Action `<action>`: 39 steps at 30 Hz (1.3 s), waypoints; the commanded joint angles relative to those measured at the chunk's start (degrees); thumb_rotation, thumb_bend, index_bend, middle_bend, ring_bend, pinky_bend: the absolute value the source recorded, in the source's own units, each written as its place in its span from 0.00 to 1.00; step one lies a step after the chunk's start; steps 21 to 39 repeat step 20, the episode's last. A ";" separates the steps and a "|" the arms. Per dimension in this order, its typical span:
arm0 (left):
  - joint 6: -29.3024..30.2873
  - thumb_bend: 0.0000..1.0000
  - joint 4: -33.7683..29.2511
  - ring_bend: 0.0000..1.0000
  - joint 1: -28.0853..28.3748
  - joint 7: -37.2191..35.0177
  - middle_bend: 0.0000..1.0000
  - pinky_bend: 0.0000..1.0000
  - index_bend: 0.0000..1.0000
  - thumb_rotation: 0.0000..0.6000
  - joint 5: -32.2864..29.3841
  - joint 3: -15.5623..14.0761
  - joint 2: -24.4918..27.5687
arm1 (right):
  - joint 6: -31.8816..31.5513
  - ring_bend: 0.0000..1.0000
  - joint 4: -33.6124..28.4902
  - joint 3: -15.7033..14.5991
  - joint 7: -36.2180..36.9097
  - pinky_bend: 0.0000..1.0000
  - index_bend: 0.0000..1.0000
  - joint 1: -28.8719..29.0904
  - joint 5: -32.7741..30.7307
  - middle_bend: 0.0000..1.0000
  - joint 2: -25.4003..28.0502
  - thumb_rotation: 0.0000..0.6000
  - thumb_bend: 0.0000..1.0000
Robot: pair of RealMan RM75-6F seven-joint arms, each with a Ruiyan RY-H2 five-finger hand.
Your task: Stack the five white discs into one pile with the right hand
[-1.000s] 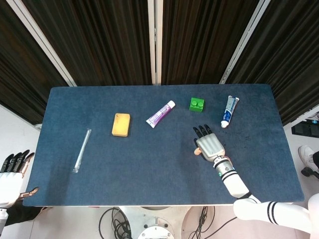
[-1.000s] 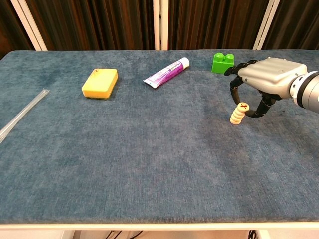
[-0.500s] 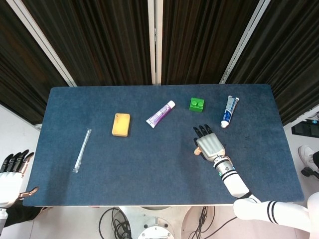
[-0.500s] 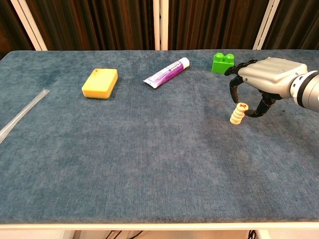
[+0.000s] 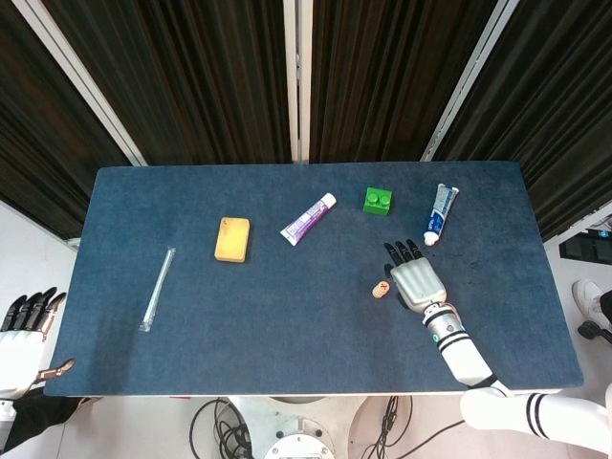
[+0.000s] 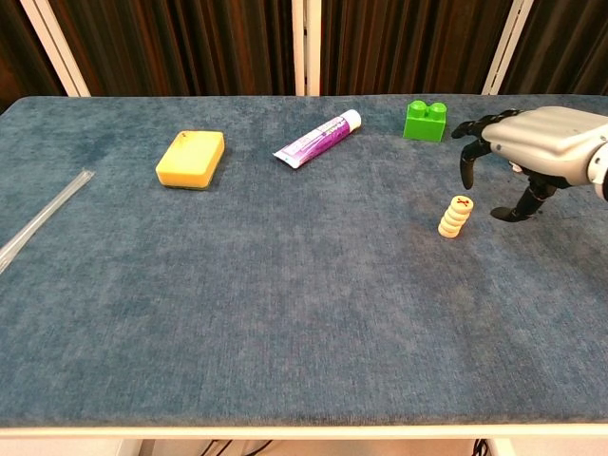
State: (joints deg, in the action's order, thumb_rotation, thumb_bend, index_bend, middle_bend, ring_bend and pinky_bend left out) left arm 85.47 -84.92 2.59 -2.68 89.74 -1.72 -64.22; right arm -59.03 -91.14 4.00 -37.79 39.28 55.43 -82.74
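The white discs stand as one leaning pile point(image 6: 455, 217) on the blue table, the top disc marked with a red cross; from the head view the pile point(image 5: 381, 288) shows as a single small round. My right hand point(image 6: 530, 157) hovers just right of the pile with its fingers spread, holding nothing and clear of the discs; in the head view the right hand point(image 5: 416, 278) lies palm down beside the pile. My left hand point(image 5: 19, 339) hangs off the table's near left corner, fingers apart and empty.
A green brick point(image 6: 425, 120) and a purple-white tube point(image 6: 317, 138) lie behind the pile. A blue-white tube point(image 5: 440, 213) sits beyond the right hand. A yellow sponge point(image 6: 191, 159) and a clear straw point(image 6: 43, 218) lie to the left.
My right hand has let go of the pile and drawn away to the right. The pile stays standing where it was.
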 commanded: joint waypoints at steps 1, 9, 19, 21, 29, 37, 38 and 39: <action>0.08 0.03 0.04 0.00 -0.12 -0.05 0.00 0.00 0.00 1.00 -0.07 -0.04 -0.08 | -2.55 0.00 -1.02 -1.45 3.59 0.00 0.35 -2.64 3.36 0.04 1.49 1.00 0.23; 0.51 0.03 0.17 0.00 -0.01 0.28 0.00 0.00 0.00 1.00 0.44 0.10 -0.61 | -19.10 0.00 -0.77 -10.30 16.00 0.00 0.01 -14.91 22.92 0.00 7.13 1.00 0.21; 0.18 0.03 -2.95 0.00 1.45 3.68 0.00 0.00 0.00 1.00 1.02 1.16 0.39 | -31.33 0.00 1.82 -12.98 25.09 0.00 0.00 -24.96 31.32 0.00 11.61 1.00 0.16; 0.26 0.03 -3.10 0.00 1.56 3.90 0.00 0.00 0.00 1.00 1.00 1.32 0.42 | -31.10 0.00 1.92 -12.52 25.53 0.00 0.00 -25.20 31.08 0.00 11.83 1.00 0.16; 0.26 0.03 -3.10 0.00 1.56 3.90 0.00 0.00 0.00 1.00 1.00 1.32 0.42 | -31.10 0.00 1.92 -12.52 25.53 0.00 0.00 -25.20 31.08 0.00 11.83 1.00 0.16; 0.26 0.03 -3.10 0.00 1.56 3.90 0.00 0.00 0.00 1.00 1.00 1.32 0.42 | -31.10 0.00 1.92 -12.52 25.53 0.00 0.00 -25.20 31.08 0.00 11.83 1.00 0.16; 0.26 0.03 -3.10 0.00 1.56 3.90 0.00 0.00 0.00 1.00 1.00 1.32 0.42 | -31.10 0.00 1.92 -12.52 25.53 0.00 0.00 -25.20 31.08 0.00 11.83 1.00 0.16; 0.26 0.03 -3.10 0.00 1.56 3.90 0.00 0.00 0.00 1.00 1.00 1.32 0.42 | -31.10 0.00 1.92 -12.52 25.53 0.00 0.00 -25.20 31.08 0.00 11.83 1.00 0.16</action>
